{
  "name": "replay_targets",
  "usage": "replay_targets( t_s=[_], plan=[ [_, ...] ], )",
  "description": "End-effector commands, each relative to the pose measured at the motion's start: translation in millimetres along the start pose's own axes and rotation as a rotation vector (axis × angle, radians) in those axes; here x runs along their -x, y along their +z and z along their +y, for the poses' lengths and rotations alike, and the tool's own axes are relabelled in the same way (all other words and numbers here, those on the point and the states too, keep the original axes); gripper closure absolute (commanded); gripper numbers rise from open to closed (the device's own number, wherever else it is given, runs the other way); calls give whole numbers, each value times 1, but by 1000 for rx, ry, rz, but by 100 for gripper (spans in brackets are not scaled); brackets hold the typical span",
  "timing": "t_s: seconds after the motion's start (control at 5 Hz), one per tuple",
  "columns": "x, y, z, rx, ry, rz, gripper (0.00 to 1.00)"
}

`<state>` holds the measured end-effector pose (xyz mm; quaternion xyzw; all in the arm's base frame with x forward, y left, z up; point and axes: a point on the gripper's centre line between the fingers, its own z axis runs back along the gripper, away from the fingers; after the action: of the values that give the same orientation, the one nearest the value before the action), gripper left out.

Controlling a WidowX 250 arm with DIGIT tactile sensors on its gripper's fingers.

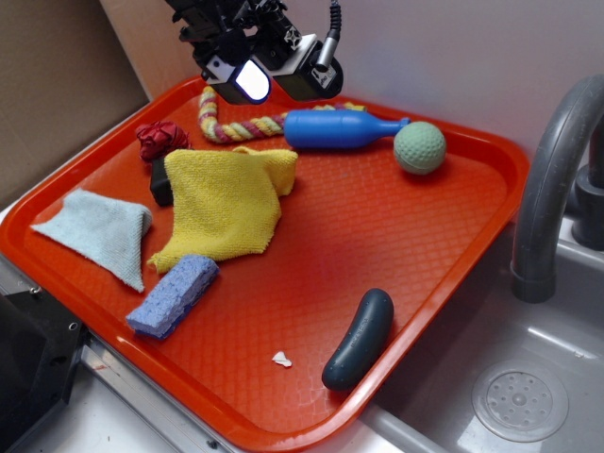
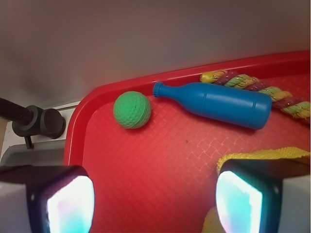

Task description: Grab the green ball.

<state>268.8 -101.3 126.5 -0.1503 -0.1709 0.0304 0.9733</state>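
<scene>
Approach step: jaws spread, empty, hovering high. Dimpled pale green foam ball (image 2: 132, 110) sits ahead-left of them, by blue plastic bottle toy (image 2: 217, 103). Next: advance, descend, straddle ball.

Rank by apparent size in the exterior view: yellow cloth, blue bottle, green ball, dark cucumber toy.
1. yellow cloth, clearly largest.
2. blue bottle and dark cucumber toy: similar apparent length; the cucumber lies nearer the camera, so not ranked.
3. green ball, smallest.
</scene>
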Motion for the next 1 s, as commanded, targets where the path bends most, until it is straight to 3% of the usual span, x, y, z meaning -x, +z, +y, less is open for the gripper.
replay_targets(
  t_s=[0.0, 0.2, 0.6, 0.8],
  plan=[
    [-30, -25, -31, -64, -72, -148, 0],
    [-43, -53, -53, -79, -123, -181, 0],
    [-59, -86, -47, -66, -142, -119, 0],
    [-57, -101, -35, -79, -111, -68, 100]
  ],
)
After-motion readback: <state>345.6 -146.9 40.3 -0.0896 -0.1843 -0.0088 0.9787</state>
